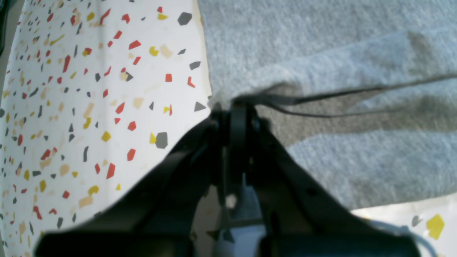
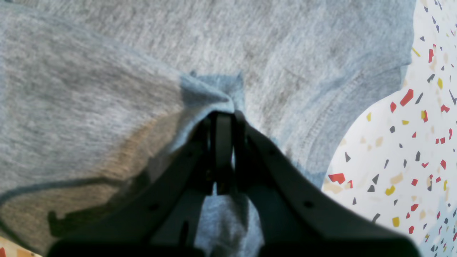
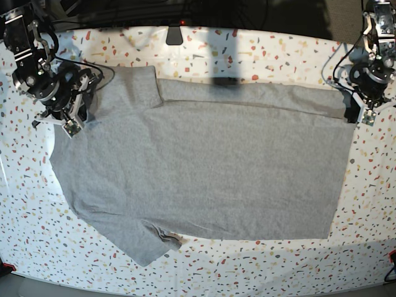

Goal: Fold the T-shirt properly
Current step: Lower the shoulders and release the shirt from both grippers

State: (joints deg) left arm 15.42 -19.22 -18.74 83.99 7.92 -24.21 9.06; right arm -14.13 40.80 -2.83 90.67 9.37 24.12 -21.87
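Note:
The light grey T-shirt lies spread flat across the speckled table, plain side up, with a sleeve pointing to the front left. Its far edge is turned over in a narrow strip. My left gripper sits at the shirt's far right corner; in the left wrist view it is shut on the edge of the T-shirt. My right gripper is at the shirt's far left end; in the right wrist view it is shut on a bunched pinch of the T-shirt.
The white terrazzo-patterned table shows bare around the shirt on the front, left and right sides. A small black mount stands at the back edge. Cables trail beside the arm on the left.

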